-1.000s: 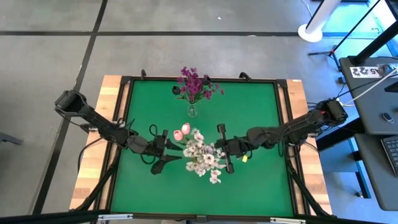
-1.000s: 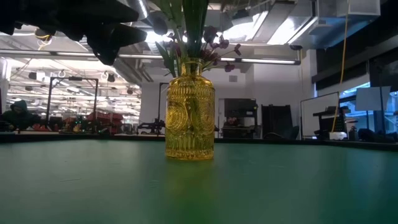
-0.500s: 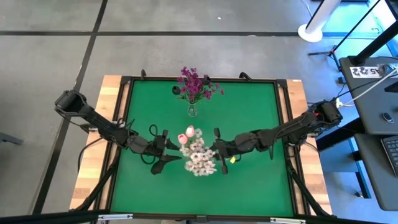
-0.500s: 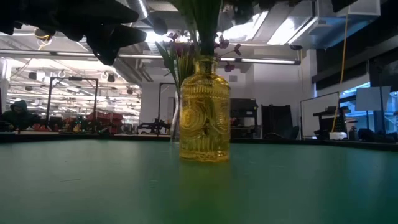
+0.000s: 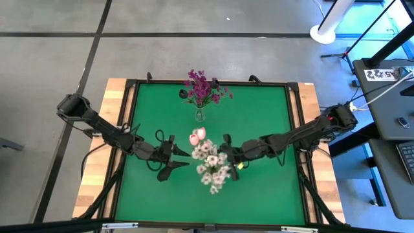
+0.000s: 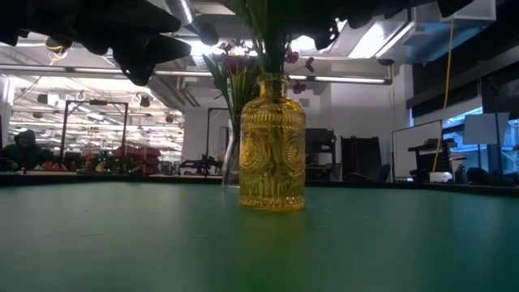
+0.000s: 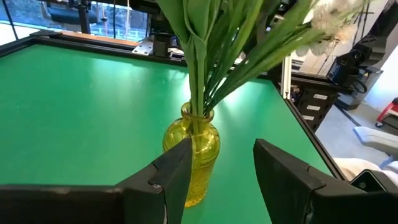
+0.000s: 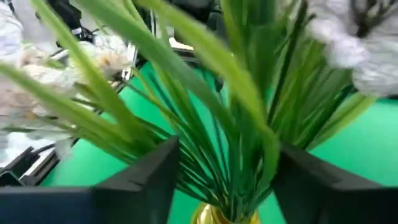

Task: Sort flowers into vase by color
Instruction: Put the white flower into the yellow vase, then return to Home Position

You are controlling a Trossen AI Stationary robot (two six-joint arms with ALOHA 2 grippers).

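A yellow glass vase (image 6: 272, 146) stands upright on its base near the middle of the green table (image 5: 265, 116). It holds white blossoms (image 5: 212, 165) and pink tulip buds (image 5: 197, 134) on green stems (image 8: 230, 155). My right gripper (image 8: 227, 152) is open just to the right of the bouquet, with one finger on each side of the stems above the vase's neck. My left gripper (image 7: 221, 152) is open to the left of the vase (image 7: 196, 146) and clear of it. At the far side, a clear vase (image 5: 200, 116) holds magenta flowers (image 5: 204, 87). My right gripper has its fingers (image 8: 146, 177) on either side of the stems, coming level from the table's right. Whether they touch the leaves I cannot tell.
A black rim and a wooden border (image 5: 116, 97) run around the green table. Bare green surface lies near the front edge and at the right. In the low view the left arm (image 6: 138, 40) hangs above the table, and a person (image 6: 24, 146) sits far off in the room.
The yellow vase has slid a little toward the table's right edge and stayed upright. The bouquet above it has swung about, and the pink buds have shifted to the right. My right gripper has come down, closer to the stems.
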